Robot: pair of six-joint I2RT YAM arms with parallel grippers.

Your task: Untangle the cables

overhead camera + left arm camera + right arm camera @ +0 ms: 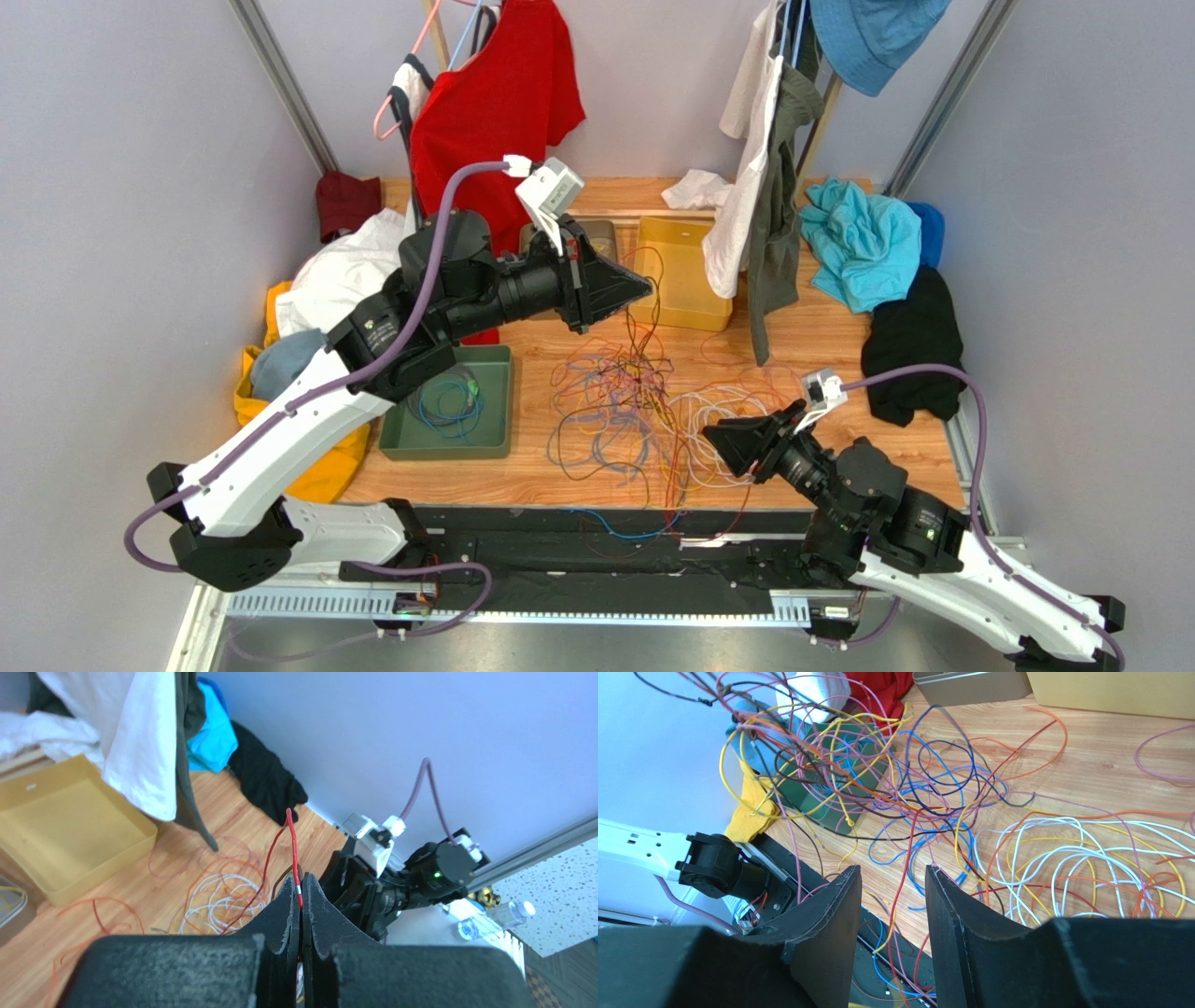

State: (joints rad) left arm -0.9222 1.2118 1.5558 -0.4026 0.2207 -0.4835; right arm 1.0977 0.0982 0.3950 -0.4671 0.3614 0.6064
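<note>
- Cables [631,406]: loose tangle mid-table [842,350], between green tray [421,441] and right gripper [710,434]; yellow bin [687,280] just behind.
- Near edge: a few blue and red strands spill onto the black rail [561,539].
- Bare wood right of the tangle, up to black cloth [912,343]; clothes crowd left and back edges.
- Thin wires, many colours: white and orange loops flat at right, purple, blue and yellow knotted at left.
- Left gripper [643,290] raised over the tangle's back, jaws closed on red cable [293,847].
- Right gripper low at the near right, jaws apart; strands cross the gap, none pinched.
</note>
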